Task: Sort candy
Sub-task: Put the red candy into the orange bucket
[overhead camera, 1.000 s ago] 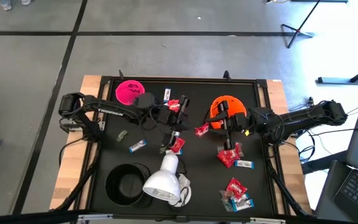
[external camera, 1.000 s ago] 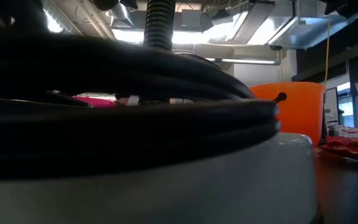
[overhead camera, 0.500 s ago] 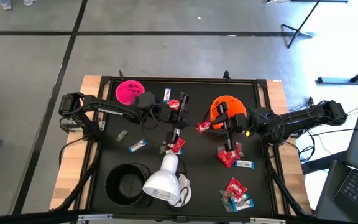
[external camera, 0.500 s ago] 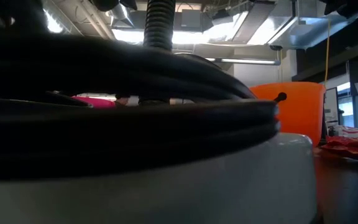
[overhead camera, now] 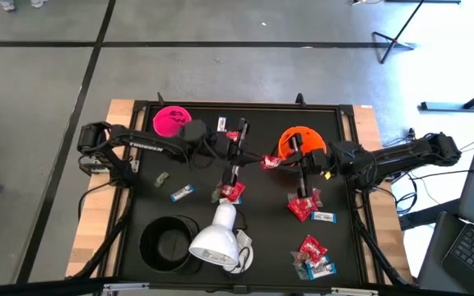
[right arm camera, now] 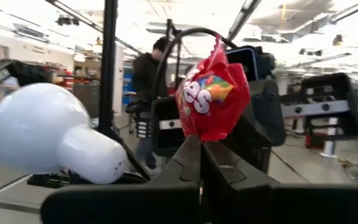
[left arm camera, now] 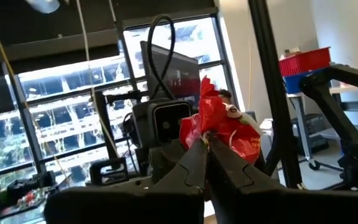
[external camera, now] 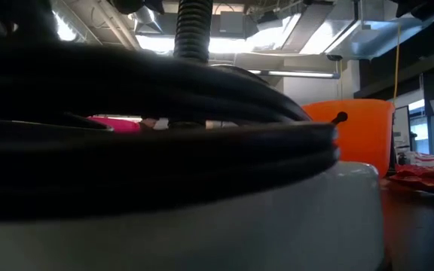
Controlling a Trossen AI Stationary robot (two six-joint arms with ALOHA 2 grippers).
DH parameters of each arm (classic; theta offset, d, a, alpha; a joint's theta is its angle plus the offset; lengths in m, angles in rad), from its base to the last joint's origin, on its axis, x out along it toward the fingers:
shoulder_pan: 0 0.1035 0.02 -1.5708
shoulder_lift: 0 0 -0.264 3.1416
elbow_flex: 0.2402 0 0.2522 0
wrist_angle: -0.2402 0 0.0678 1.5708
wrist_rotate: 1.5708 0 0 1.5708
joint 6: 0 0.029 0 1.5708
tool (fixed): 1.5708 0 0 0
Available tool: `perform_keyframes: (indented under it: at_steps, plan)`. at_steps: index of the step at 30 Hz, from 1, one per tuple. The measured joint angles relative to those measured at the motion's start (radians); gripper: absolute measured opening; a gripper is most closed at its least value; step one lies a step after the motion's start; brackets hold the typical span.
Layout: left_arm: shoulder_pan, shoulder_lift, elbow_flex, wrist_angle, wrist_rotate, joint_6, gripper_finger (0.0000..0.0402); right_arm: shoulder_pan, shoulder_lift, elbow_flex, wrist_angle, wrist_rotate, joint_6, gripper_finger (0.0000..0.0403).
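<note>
One red candy packet pinched between both tools

It is clenched by the left tool and right tool, beside the orange cup, above the desk.

The red candy packet pinched in the right end effector looks like glossy, crinkled plastic film with printed lettering; the one in the left end effector shines the same way. Both sets of fingers look like matt black plastic. The lamp head is smooth, satiny white. The worktop is covered in matt black, perhaps cloth, over pale bare wood edges. The orange cup looks like smooth plastic.
</note>
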Motion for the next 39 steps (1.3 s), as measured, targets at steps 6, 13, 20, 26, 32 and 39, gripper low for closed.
perform_keyframes:
  at_steps: [6,13,20,26,32,39]
  plan:
    - [0.018,-0.067,0.0,-0.099,-0.049,-0.006,0.0064,0.0,-0.082,0.0,-0.122,0.058,-0.001,0.0001]
    - [0.019,-0.213,0.0,-0.374,-0.233,0.002,0.014,0.0,-0.231,0.0,-0.405,0.257,0.003,0.0001]
    - [0.02,-0.396,0.0,-0.792,-0.485,-0.063,0.0151,0.0,-0.414,0.0,-0.896,0.566,0.198,0.0]
    - [0.02,-0.443,0.0,-0.952,-0.511,-0.105,0.0149,0.0,-0.479,0.0,-1.202,0.652,0.385,0.0]
    - [0.02,-0.437,0.0,-1.052,-0.543,-0.116,0.0149,0.0,-0.479,0.0,-1.373,0.652,0.516,0.0]
    - [0.02,-0.439,0.0,-1.18,-0.592,-0.168,0.0149,0.0,-0.46,0.0,-1.471,0.652,0.606,0.002]
